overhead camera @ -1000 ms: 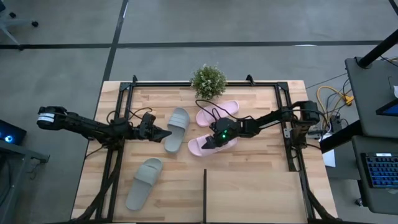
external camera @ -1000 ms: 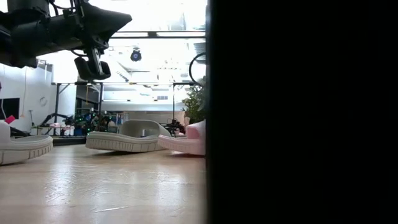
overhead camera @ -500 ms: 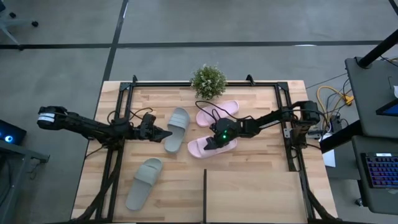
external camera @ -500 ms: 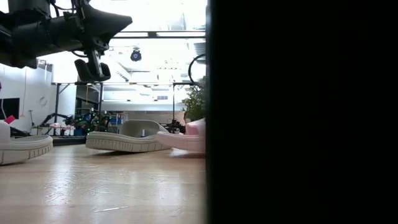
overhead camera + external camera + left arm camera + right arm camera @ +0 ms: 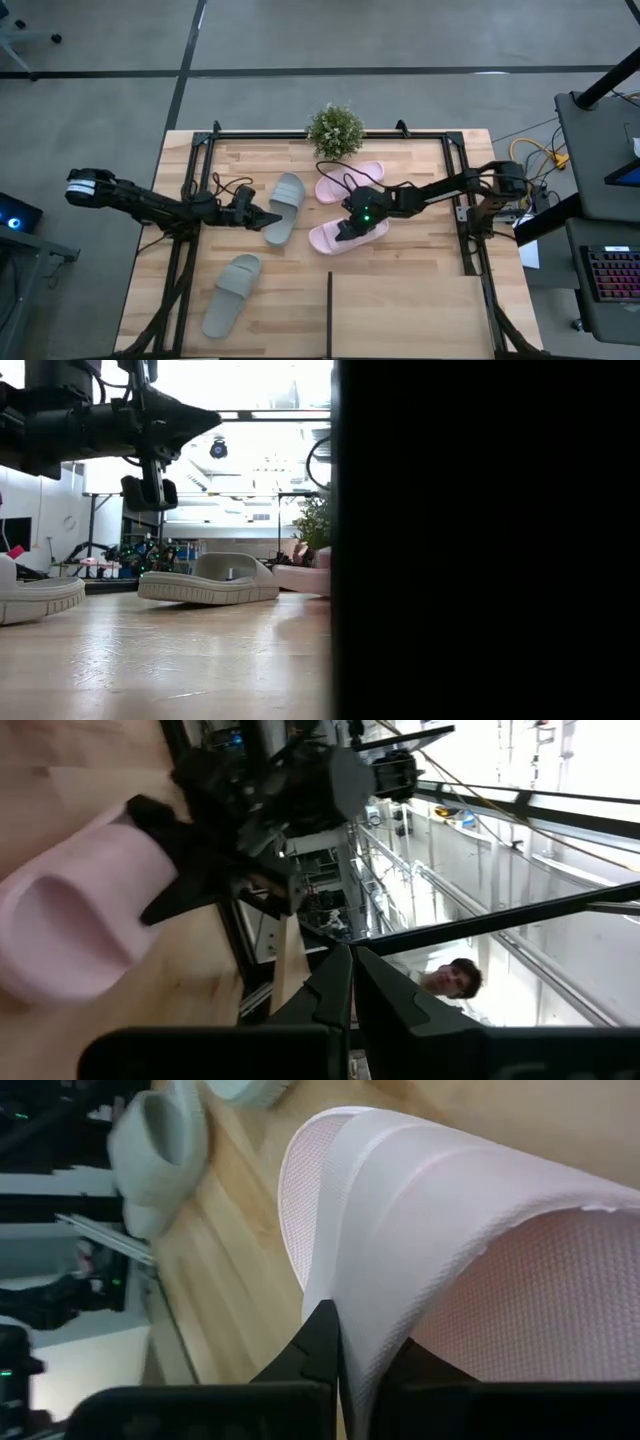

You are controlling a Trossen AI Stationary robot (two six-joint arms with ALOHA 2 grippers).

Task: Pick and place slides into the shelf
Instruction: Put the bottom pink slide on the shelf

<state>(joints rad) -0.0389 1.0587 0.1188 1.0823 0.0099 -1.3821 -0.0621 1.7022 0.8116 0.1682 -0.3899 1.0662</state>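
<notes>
The right gripper (image 5: 345, 231) is clamped on the strap of a pink slide (image 5: 348, 235) at mid-table, just in front of its mate (image 5: 350, 183), so the pick looks made; next it must lift and carry the slide to the shelf (image 5: 405, 315) at the near edge. The left gripper (image 5: 272, 216), shut and empty, hovers beside a grey slide (image 5: 284, 207), with the other grey slide (image 5: 231, 294) nearer the front. Compared with a second ago, the right jaws have closed and the pink slide has shifted slightly rightward.
</notes>
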